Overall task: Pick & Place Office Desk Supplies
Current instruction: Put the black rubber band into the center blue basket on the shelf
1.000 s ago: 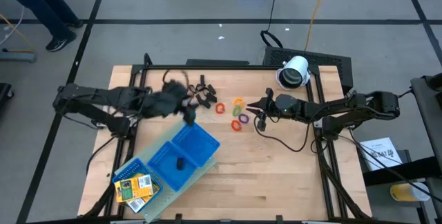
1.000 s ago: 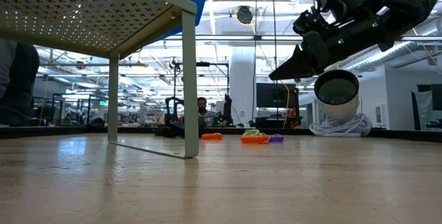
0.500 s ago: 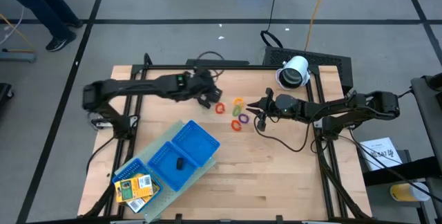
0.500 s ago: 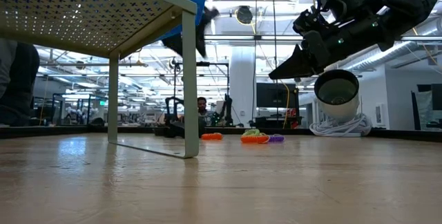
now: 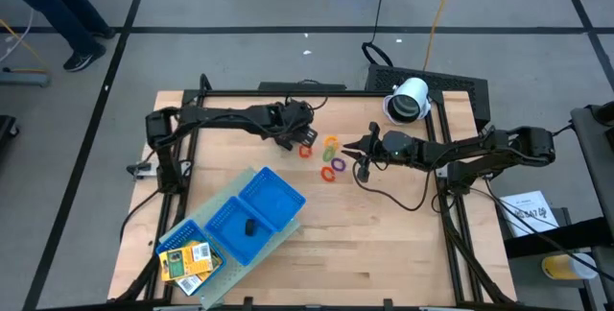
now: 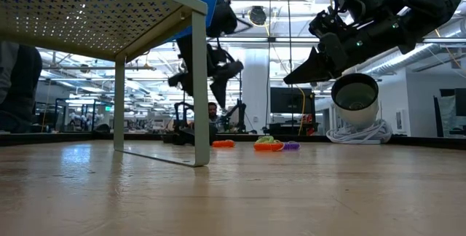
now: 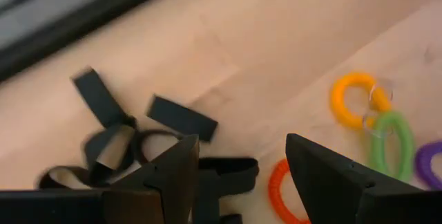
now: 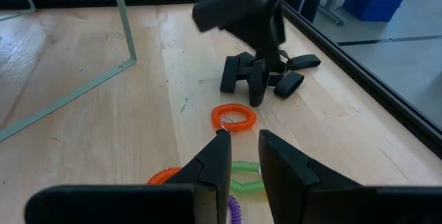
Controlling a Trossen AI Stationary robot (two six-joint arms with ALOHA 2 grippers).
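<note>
- Over the far middle of the table (image 5: 384,253), left gripper (image 5: 305,134) hangs just above the black clips (image 5: 284,129), fingers spread, nothing in them.
- Clips sit left of the red ring (image 5: 306,151) and the other rings (image 5: 332,162).
- Right gripper (image 5: 351,148) waits right of the rings, fingers only a narrow gap apart, empty.
- One clip (image 5: 248,226) and two yellow packs (image 5: 186,259) are already in the blue tray (image 5: 273,196), near left.

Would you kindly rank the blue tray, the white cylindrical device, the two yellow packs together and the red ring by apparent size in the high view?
1. Blue tray, clearly largest.
2. White cylindrical device and the yellow packs look close in size; I would not rank them.
3. Red ring, smallest.
</note>
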